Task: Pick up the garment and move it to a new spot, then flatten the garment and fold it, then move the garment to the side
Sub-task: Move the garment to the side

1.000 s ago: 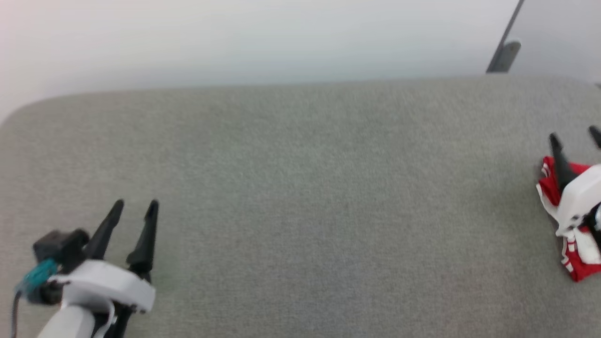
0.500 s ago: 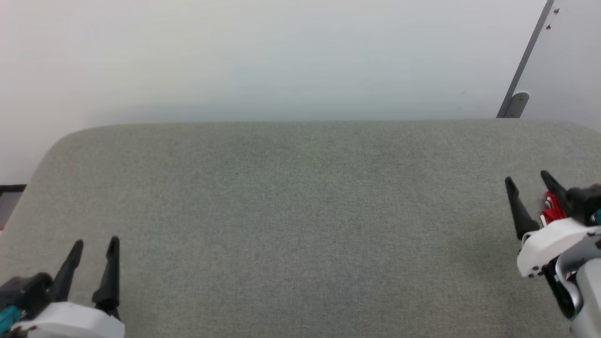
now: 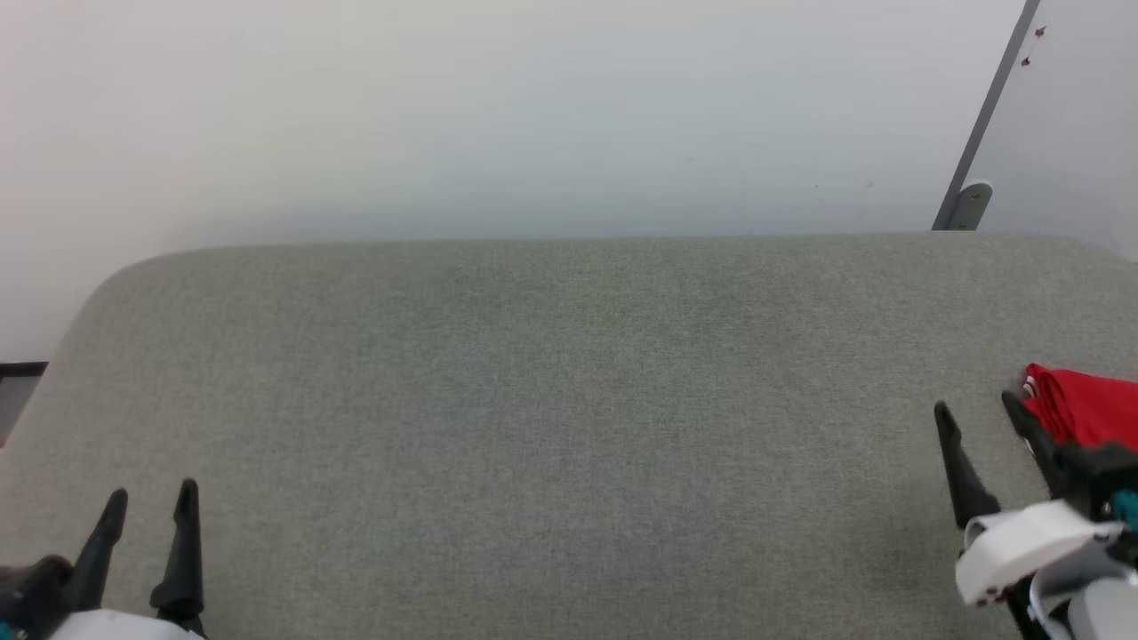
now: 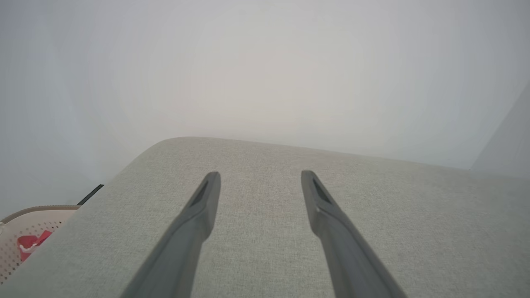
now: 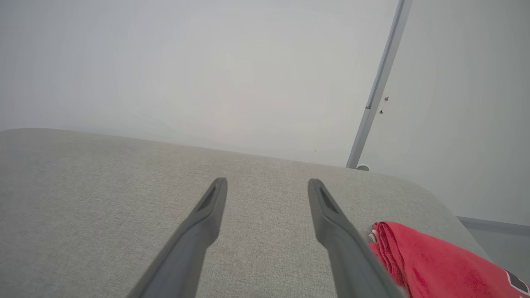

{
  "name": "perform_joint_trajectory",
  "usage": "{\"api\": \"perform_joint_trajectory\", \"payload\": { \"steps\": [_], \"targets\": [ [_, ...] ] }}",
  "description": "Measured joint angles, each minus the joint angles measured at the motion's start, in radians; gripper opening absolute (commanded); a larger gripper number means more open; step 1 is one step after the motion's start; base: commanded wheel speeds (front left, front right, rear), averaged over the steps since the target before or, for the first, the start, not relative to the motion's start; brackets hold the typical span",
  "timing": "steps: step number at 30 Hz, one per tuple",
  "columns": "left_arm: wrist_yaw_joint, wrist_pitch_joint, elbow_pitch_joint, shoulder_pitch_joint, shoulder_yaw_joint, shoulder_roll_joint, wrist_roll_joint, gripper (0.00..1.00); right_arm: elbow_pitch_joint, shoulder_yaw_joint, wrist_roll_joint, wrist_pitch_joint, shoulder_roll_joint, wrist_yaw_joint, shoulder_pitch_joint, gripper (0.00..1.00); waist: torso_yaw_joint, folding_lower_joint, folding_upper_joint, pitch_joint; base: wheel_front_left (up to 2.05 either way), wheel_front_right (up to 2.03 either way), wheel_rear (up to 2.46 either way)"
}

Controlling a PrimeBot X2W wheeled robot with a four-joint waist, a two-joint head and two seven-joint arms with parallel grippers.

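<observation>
The garment (image 3: pixel 1085 409) lies folded in a red bundle at the far right edge of the grey desk (image 3: pixel 569 400), with a sliver of white trim showing at its near corner. The right hand (image 3: pixel 975 403) sits just beside it on the inner side, released and holding nothing. Its outer finger (image 5: pixel 343 244) runs alongside the fold, so close that I cannot tell whether they touch. The left hand (image 3: pixel 153 490) hangs well apart from the garment, raised over the desk's near left corner, also spread wide and empty.

A second ago the right hand was over the garment, its white body covering much of the cloth and its fingers reaching past it. Now it has drawn back toward the robot and the garment lies free beyond it. The whole head view has shifted since then, so the camera has moved as well.

By count there is one garment and two hands, each with two dark fingers. One pale basket (image 4: pixel 41 215) stands off the desk's left corner with one red item (image 4: pixel 31 242) inside. One grey pole (image 3: pixel 982 124) leans against the wall.
</observation>
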Motion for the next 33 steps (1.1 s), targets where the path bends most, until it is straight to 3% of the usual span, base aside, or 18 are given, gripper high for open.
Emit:
{"api": "perform_joint_trajectory", "payload": {
  "steps": [16,33],
  "targets": [
    [-0.059,0.0,0.001,0.067,0.085,-0.047,0.067,1.0,-0.158,-0.103,-0.057,-0.007,0.096,0.0,0.188,1.0,-0.003,0.0,0.0,-0.001,0.0,0.0,0.0],
    [-0.08,0.0,0.009,0.081,0.117,-0.08,0.077,1.0,-0.222,-0.118,-0.078,-0.001,0.105,0.0,0.215,1.0,0.001,0.0,0.0,0.005,0.0,0.0,0.0]
  ]
}}
